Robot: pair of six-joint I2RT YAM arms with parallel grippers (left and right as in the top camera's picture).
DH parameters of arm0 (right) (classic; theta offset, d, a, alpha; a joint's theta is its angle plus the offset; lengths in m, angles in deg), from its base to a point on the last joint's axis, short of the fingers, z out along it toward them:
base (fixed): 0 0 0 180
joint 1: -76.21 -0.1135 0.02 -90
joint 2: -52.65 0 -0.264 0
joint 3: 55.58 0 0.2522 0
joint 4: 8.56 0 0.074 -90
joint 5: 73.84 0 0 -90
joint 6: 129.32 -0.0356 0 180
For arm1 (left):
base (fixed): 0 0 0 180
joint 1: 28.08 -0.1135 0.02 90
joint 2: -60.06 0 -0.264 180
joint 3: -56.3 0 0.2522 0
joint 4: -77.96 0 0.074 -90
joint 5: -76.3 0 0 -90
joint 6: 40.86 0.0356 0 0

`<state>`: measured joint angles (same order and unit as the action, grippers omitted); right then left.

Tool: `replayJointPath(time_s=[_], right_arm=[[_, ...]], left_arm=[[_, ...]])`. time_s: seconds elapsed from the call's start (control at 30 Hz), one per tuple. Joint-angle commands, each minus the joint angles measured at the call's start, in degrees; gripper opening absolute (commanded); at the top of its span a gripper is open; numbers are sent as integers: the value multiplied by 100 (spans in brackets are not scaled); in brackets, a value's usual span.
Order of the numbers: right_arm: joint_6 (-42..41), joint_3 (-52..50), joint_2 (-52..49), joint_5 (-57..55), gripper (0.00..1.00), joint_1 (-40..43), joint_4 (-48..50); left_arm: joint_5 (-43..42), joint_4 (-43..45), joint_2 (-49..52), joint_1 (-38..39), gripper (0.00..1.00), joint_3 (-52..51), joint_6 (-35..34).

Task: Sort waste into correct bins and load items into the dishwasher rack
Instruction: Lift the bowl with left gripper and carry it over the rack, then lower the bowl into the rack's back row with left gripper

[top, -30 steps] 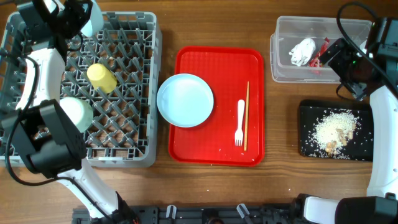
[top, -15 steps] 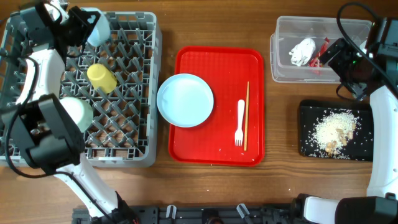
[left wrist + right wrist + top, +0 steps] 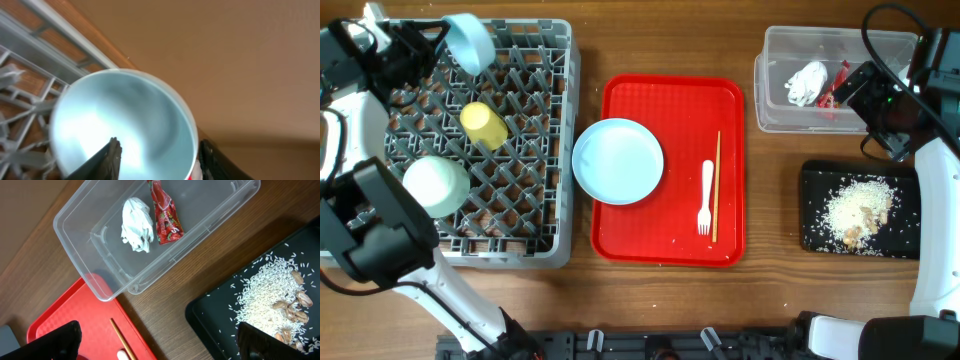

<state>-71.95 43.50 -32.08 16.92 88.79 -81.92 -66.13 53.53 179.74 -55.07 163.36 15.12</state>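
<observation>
A mint bowl leans tilted at the back edge of the grey dishwasher rack. My left gripper straddles its rim, one finger inside the bowl, one outside, the jaws spread wider than the thin wall. A yellow cup and a white bowl sit in the rack. The blue plate, fork and a chopstick lie on the red tray. My right gripper hangs open and empty between the clear tub and the black tray.
The tissue and red wrapper lie in the clear tub. Rice and food scraps cover the black tray. The red tray sits mid-table, between the rack and the bins.
My left gripper has gone from shut on the mint bowl to spread jaws, and the arm has swung left. The bowl now rests against the rack. The right arm has not moved.
</observation>
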Motion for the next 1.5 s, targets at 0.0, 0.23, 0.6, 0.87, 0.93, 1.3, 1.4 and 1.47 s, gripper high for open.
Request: replayJointPath(time_s=[0.0,0.23,0.6,0.87,0.93,1.3,1.4,1.47], right_arm=[[111,39,68,-118,100,4,0],[114,39,68,-118,100,4,0],[111,39,68,-118,100,4,0],[111,39,68,-118,100,2,0],[111,39,68,-118,100,4,0],[114,39,68,-118,100,4,0],[111,39,68,-118,100,4,0],[111,39,68,-118,100,4,0]], left_arm=[[-2,-264,-319,-326,52,46,236],[1545,-1572,-1069,-638,36,46,1377],[4721,-885,-1292,1687,4,46,2599],[5163,-647,-723,2280,9,46,2826],[5158,-584,-656,2369,54,46,3279],[5211,-588,-229,2608,60,46,4931],[5316,-590,-66,2608,57,46,4924],[5313,-586,-39,2608,54,46,4874]])
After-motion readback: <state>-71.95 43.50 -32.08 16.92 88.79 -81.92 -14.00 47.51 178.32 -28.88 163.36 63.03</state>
